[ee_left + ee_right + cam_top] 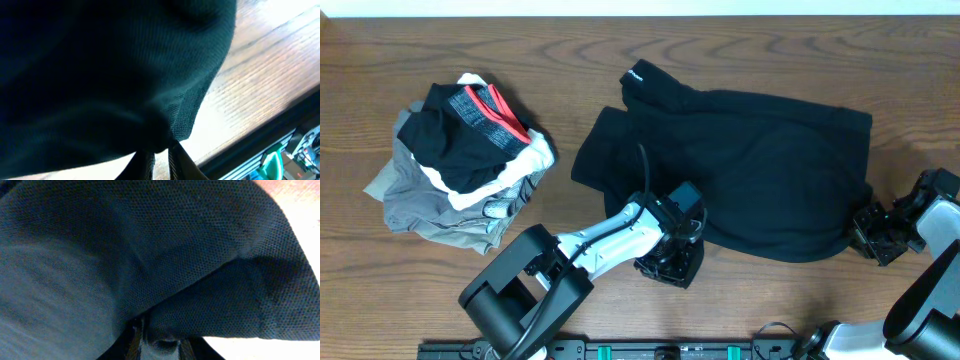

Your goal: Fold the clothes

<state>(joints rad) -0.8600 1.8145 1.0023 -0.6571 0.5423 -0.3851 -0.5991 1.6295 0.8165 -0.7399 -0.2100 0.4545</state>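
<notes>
A black garment (760, 160) lies spread across the middle and right of the wooden table. My left gripper (670, 265) is at its front edge and is slightly open at the hem; in the left wrist view the dark fabric (100, 75) fills the frame above the nearly closed fingers (161, 152). My right gripper (875, 232) is at the garment's front right corner. In the right wrist view a fold of the fabric (150, 255) sits at the partly open fingers (160, 337).
A pile of other clothes (470, 150) in black, red, white and grey lies at the left of the table. The table's front edge with a black rail (620, 350) runs just behind the left gripper, and shows in the left wrist view (280, 145).
</notes>
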